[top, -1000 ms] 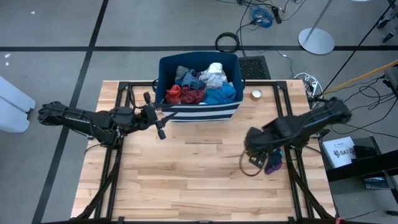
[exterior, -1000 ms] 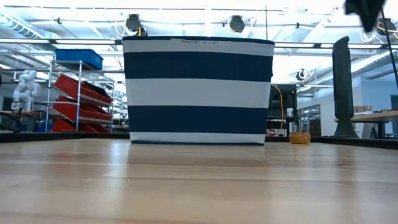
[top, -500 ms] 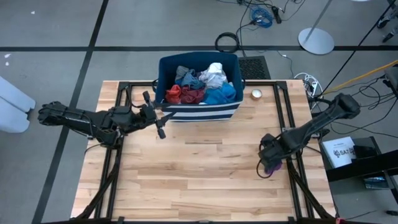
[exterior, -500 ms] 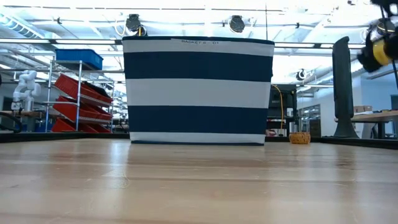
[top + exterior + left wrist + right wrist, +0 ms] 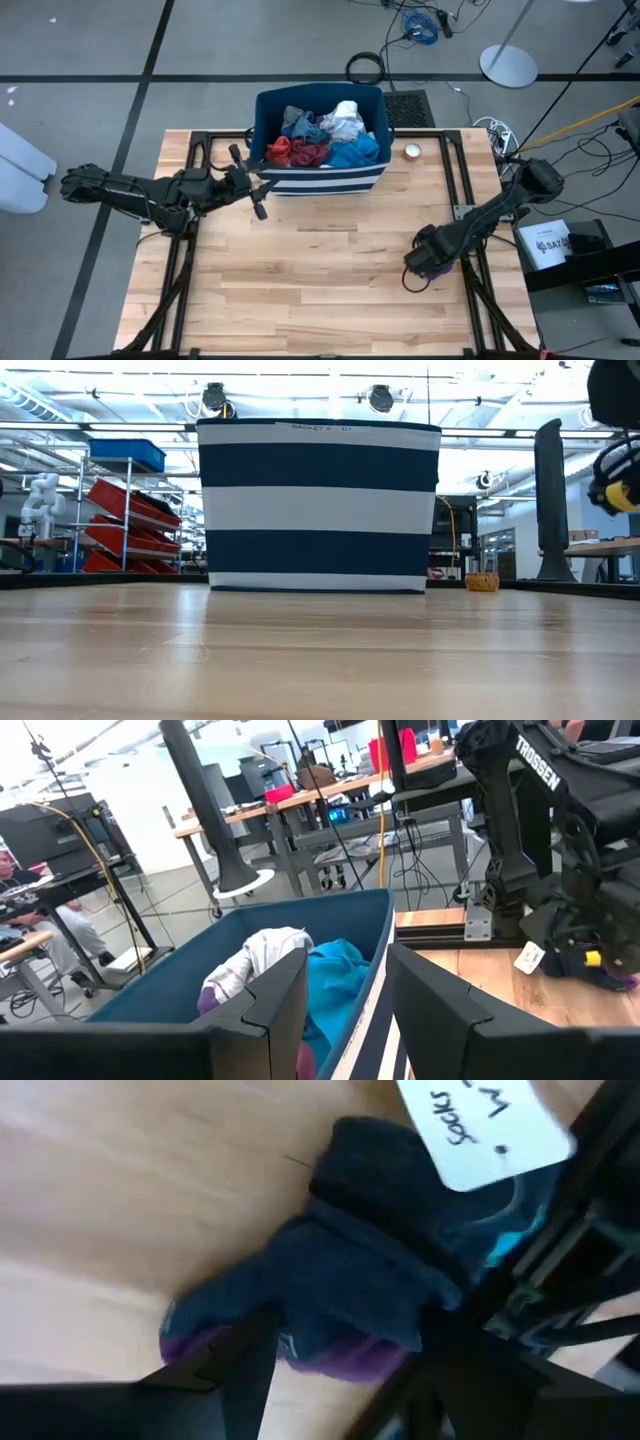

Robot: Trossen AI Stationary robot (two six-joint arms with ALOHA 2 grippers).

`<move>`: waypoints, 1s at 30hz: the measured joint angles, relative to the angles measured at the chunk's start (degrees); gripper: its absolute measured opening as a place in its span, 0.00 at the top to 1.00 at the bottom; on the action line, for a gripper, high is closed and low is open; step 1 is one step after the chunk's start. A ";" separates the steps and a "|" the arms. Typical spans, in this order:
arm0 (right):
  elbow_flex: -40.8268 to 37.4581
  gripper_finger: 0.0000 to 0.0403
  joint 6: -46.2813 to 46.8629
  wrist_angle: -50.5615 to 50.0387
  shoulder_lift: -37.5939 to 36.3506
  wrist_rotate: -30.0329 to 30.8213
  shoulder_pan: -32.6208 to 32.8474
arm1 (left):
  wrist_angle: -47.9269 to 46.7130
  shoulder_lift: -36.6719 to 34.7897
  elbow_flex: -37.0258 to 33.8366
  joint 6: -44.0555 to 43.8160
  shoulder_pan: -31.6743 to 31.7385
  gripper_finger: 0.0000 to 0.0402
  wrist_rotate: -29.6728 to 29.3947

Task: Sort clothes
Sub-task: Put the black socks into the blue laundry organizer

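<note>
The left gripper (image 5: 256, 192) is hovering just beside the left front corner of the striped bin (image 5: 320, 181), its fingers standing apart with nothing between them; in its own wrist view those dark fingers (image 5: 262, 1010) are framing the bin's rim, with the heap of clothes (image 5: 300, 975) lying straight ahead and slightly below. That heap, in the overhead view (image 5: 322, 136), is filling the bin with red and maroon pieces toward the left front, teal toward the right front, and white and blue-grey behind; it is a jumble with no clear long axis. Further right, the wooden table (image 5: 300, 290) is lying bare in its middle. At the right edge, the right gripper (image 5: 422, 262) is reaching low over a small dark sock (image 5: 350, 1290) lying on the wood beside the table frame, close to a white paper label (image 5: 490, 1130) reading "Socks". Its fingers are spread on either side of the sock's purple-tipped end, and whether they are actually touching the cloth I cannot tell. The sock is running lengthwise from that purple end, near the fingers, away toward the label and frame, so its long axis is slanting across the gripper's reach. By my judgement the left arm is the nearer one for the next garment from the bin, and it needs to go forward over the rim and down.
</note>
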 joint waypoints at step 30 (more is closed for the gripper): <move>10.03 0.99 -10.96 11.33 1.09 9.41 1.32 | 0.01 0.00 0.00 0.13 -0.02 0.63 0.07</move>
